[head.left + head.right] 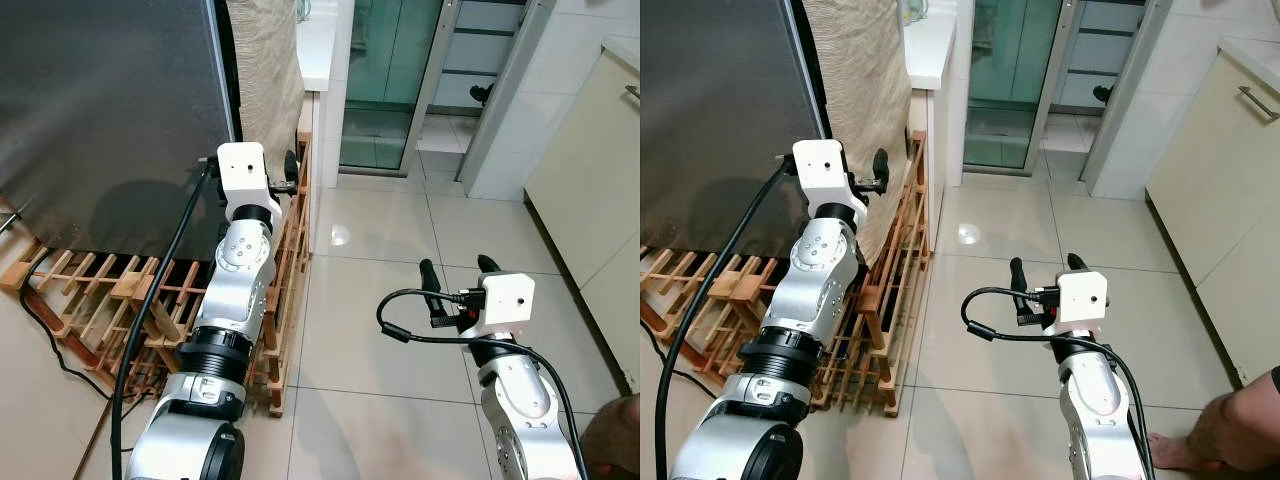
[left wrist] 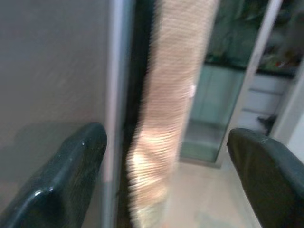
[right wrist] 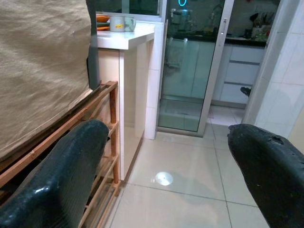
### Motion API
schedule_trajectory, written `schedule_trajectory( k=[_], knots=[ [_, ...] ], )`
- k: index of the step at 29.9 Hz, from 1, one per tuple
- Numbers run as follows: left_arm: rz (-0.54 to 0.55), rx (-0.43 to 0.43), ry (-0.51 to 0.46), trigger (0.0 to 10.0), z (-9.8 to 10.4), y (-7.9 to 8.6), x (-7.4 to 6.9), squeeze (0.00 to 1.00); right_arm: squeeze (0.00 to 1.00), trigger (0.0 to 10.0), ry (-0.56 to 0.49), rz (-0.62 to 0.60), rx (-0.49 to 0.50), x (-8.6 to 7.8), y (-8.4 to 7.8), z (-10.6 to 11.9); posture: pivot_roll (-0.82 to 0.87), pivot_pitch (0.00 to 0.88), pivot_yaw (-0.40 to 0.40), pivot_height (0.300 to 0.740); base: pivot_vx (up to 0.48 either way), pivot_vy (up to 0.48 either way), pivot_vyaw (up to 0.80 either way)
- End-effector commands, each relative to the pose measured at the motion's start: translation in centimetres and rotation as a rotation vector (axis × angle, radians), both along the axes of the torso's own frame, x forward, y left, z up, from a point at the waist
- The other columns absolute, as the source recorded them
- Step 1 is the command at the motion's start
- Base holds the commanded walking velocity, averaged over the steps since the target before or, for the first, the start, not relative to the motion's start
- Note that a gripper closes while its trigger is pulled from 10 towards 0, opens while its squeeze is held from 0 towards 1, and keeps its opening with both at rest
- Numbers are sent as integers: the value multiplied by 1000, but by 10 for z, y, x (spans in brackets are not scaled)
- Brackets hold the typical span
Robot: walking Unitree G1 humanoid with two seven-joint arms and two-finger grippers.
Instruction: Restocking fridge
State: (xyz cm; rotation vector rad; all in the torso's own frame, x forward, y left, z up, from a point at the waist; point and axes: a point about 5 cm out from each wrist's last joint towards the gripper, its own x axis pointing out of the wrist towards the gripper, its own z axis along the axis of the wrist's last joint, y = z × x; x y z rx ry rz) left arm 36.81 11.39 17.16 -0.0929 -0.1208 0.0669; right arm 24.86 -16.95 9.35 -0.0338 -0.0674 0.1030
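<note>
A pale tiled floor (image 1: 380, 330) is seen underfoot. A slatted wooden rack (image 1: 110, 300) is laid on it beneath the grey fridge (image 1: 100, 110). A person's bare foot (image 1: 1185, 452) is rested on the tiles. Cups (image 3: 118, 23) are set on the white tabletop (image 3: 128, 38).

No readable text, labels, brand names, numbers or signs appear anywhere in the scene. The grey fridge door (image 1: 110, 110) is plain and unmarked. The mugs (image 3: 118, 23) on the white worktop (image 3: 126, 38) are too small to show any lettering.
</note>
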Motion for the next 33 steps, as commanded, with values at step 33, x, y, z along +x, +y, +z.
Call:
schedule_trajectory(
  k=[33],
  knots=[
    [-93,17,-30,10000,14,-27,16,0,0,10000,-18,144,22,4,16,12,-141,0,8,740,0,0,0]
  ],
)
